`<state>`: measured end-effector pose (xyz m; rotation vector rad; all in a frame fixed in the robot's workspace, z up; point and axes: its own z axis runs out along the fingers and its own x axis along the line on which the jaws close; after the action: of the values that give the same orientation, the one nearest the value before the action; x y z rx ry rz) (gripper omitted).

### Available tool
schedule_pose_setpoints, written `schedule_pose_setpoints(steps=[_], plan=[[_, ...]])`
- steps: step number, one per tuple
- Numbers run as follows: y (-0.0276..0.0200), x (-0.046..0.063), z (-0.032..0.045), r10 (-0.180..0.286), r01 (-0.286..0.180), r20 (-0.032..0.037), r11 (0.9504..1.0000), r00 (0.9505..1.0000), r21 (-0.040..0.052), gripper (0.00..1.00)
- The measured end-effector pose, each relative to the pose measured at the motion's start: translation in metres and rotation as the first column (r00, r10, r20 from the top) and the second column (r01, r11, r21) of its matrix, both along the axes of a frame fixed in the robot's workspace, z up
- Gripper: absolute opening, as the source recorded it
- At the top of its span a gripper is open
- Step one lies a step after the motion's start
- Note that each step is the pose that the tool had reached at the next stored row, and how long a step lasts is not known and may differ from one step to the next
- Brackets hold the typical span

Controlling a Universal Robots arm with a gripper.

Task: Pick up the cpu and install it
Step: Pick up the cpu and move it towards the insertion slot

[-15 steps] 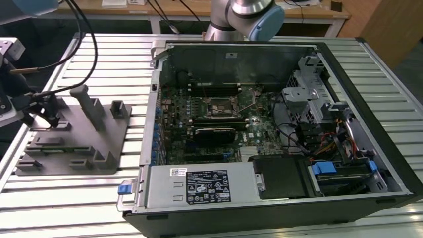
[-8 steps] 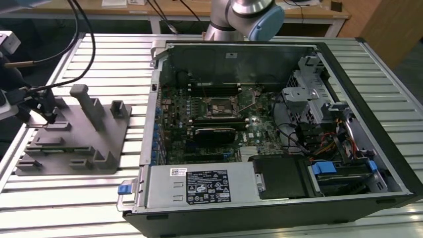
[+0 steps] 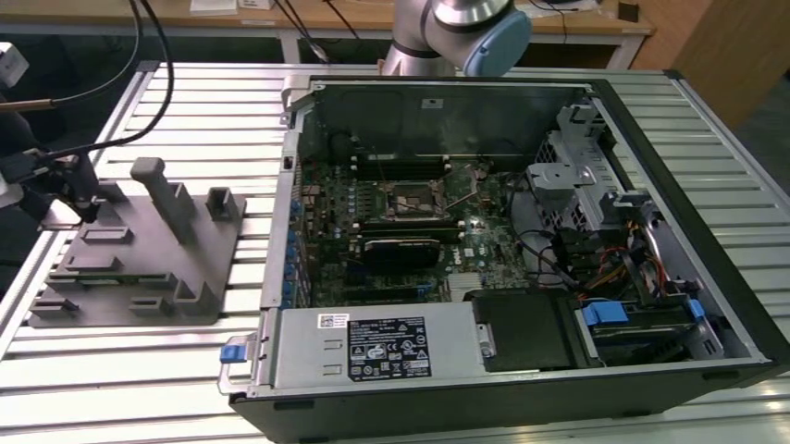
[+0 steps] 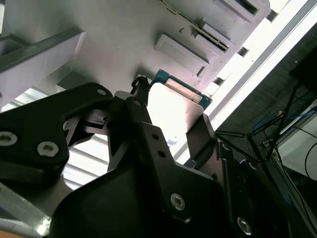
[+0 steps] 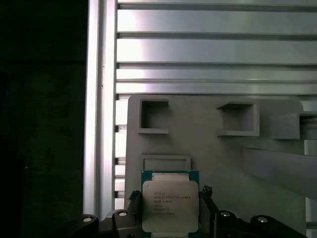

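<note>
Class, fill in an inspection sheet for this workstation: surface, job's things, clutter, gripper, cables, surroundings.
Surface: slatted metal table, carrying a grey tray and an open computer case.
Job's things: the cpu is over the grey tray, metal top towards the first wrist camera; the socket is on the board inside the case.
Clutter: a green memory stick stands in the grey tray's holders.
Gripper: the gripper is shut on the cpu, with a finger on each of two opposite edges.
Cables: black cables hang at the exterior view's left; coloured wires lie inside the case.
Surroundings: a wooden bench stands behind the table.
</note>
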<state>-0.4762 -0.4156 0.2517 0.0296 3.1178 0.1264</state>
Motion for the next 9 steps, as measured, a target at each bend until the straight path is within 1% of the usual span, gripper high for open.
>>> schedule_pose_setpoints(steps=[9], plan=[[0.0004, 0.000, 0.0156, 0.000, 0.000, 0.0001, 1.0000, 1.0000, 0.0000, 0.55]])
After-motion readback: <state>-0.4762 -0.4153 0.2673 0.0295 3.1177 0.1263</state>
